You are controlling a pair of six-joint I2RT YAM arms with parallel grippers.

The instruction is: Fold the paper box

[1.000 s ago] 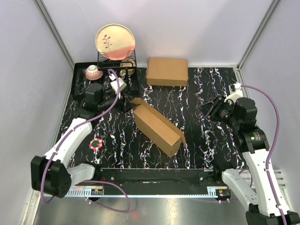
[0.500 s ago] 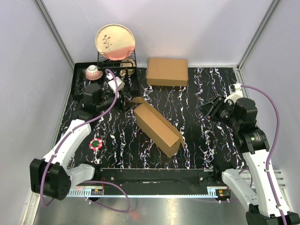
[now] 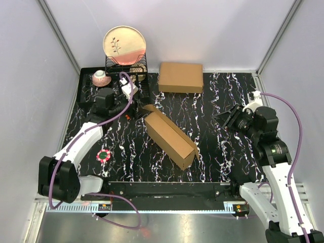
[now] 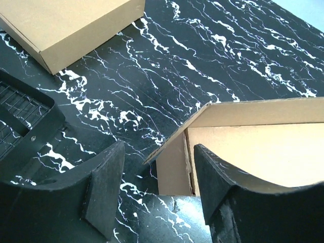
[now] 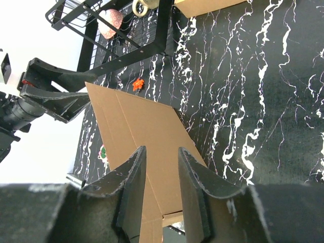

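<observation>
The paper box [image 3: 169, 134] lies diagonally mid-table as a long brown cardboard shape, with a loose flap at each end. My left gripper [image 3: 130, 107] is open at the box's far-left end. In the left wrist view the box's end wall and raised flap [image 4: 177, 152] sit just ahead of the gap between my left gripper [image 4: 157, 152] fingers, which hold nothing. My right gripper [image 3: 228, 117] hovers to the right of the box, apart from it. It is open with a narrow gap and empty. From the right wrist, the box's broad top [image 5: 136, 126] lies beyond the right gripper [image 5: 161, 150].
A second, made-up cardboard box [image 3: 180, 77] lies flat at the back. A black dish rack [image 3: 125, 71] with a plate [image 3: 124, 45] and a pink bowl [image 3: 101, 77] stands back left. A red-green disc [image 3: 104, 155] and a small orange piece [image 3: 128, 115] lie left of the box.
My left wrist has shifted slightly toward the back beside the box's end. The paper box and the right arm have hardly moved.
</observation>
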